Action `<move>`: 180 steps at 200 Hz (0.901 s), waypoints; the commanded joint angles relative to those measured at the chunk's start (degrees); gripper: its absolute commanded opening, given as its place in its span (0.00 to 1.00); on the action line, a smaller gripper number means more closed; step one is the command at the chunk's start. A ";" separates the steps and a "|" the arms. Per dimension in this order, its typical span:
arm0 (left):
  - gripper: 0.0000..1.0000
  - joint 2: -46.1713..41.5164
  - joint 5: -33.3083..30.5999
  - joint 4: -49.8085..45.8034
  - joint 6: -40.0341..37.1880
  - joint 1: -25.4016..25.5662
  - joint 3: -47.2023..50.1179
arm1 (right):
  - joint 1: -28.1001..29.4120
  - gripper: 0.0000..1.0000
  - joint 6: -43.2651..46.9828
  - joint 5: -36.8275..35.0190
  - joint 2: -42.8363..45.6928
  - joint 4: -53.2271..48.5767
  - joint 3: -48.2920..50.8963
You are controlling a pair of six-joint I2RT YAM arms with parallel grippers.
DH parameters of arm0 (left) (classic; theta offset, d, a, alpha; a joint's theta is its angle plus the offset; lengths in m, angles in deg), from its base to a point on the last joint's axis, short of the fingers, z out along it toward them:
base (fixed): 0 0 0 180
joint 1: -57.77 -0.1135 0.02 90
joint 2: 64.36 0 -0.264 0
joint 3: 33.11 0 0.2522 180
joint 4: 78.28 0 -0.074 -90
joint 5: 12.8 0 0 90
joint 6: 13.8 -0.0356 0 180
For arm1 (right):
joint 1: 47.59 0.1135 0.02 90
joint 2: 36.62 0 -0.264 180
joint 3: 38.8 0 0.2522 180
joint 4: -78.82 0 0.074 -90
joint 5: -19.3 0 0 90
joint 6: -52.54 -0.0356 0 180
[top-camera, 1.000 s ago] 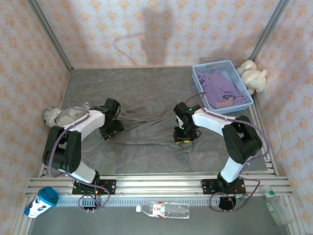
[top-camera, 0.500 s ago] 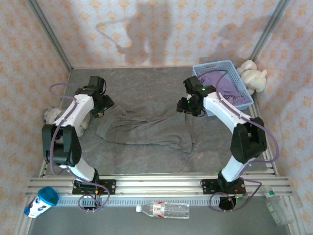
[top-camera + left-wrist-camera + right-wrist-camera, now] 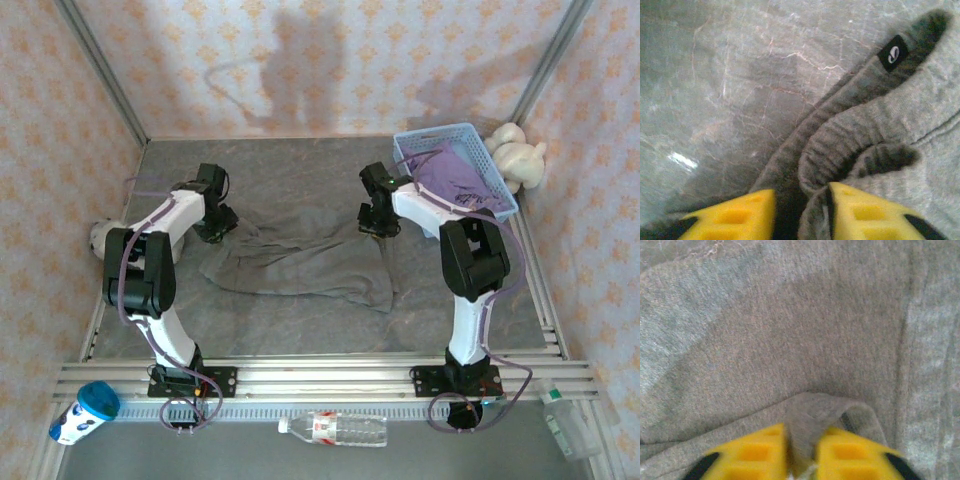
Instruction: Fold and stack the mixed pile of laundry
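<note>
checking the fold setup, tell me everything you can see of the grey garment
The grey garment is soft, heathered knit cloth, lying crumpled and unfolded on the grey table, spread wide between the arms. It has a ribbed edge bearing a small black label. The left gripper pinches a bunched ribbed fold at its left end; the right gripper pinches a raised fold at its far right corner.

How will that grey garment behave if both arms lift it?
Probably floppy: the grey garment bunches into folds at the left gripper. Pinched too by the right gripper, its middle would likely sag.
</note>
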 commanded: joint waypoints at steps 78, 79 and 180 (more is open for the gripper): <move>0.00 -14.43 0.51 -8.81 -3.90 0.24 4.86 | -0.43 0.00 -3.88 -4.71 17.75 -2.56 8.97; 0.00 -14.55 0.62 -8.89 -3.91 0.24 4.94 | -0.41 0.00 -3.95 -4.77 17.91 -2.57 9.24; 0.00 -7.98 1.11 -6.43 -1.16 0.17 -15.89 | -3.94 0.00 -8.30 -11.60 26.04 -0.48 5.47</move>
